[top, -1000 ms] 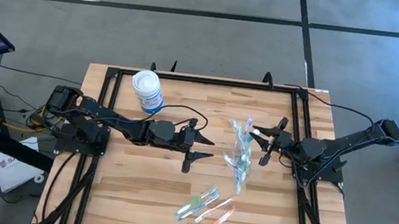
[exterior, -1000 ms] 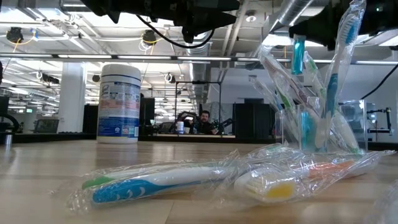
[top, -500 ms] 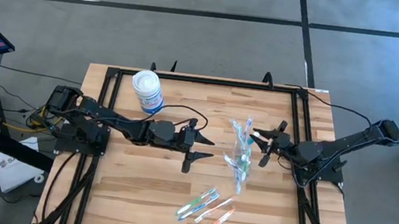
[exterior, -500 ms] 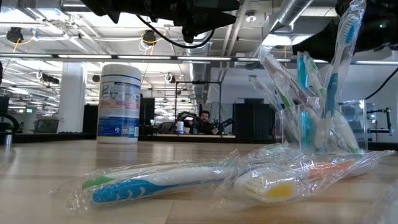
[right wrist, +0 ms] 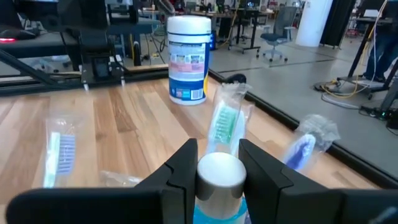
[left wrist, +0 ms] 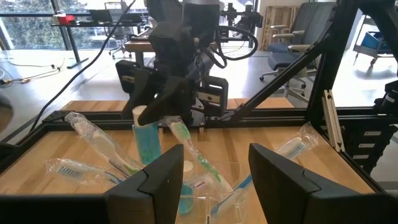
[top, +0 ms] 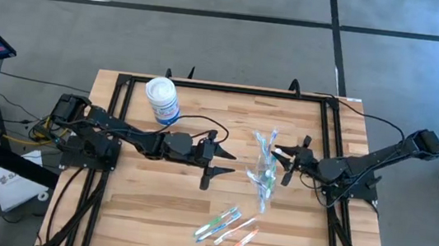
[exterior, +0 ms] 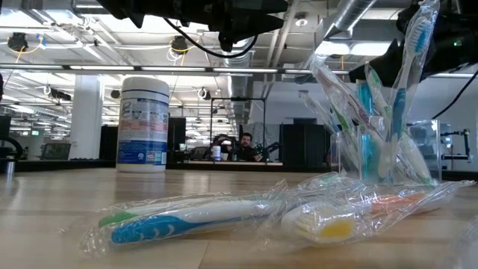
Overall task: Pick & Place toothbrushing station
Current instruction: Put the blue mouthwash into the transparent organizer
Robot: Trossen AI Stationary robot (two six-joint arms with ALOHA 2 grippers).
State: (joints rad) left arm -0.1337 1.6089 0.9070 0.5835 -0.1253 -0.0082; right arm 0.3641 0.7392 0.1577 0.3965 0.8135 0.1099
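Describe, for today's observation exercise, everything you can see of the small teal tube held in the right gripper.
The teal tube is a small, smooth, plastic-looking tube with a white round cap. The right gripper is shut on it near the cap end, the fingers pressing on either side. It hangs cap uppermost over the clear plastic cup, among the wrapped toothbrushes standing there. Whether its lower end touches the cup or the brushes cannot be told.

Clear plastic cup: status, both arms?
Right gripper jaws shut on small teal tube, poised over clear plastic cup of wrapped toothbrushes. Left gripper open, waiting mid-table. Spare wrapped toothbrushes lie nearer the front edge, not obstructing.
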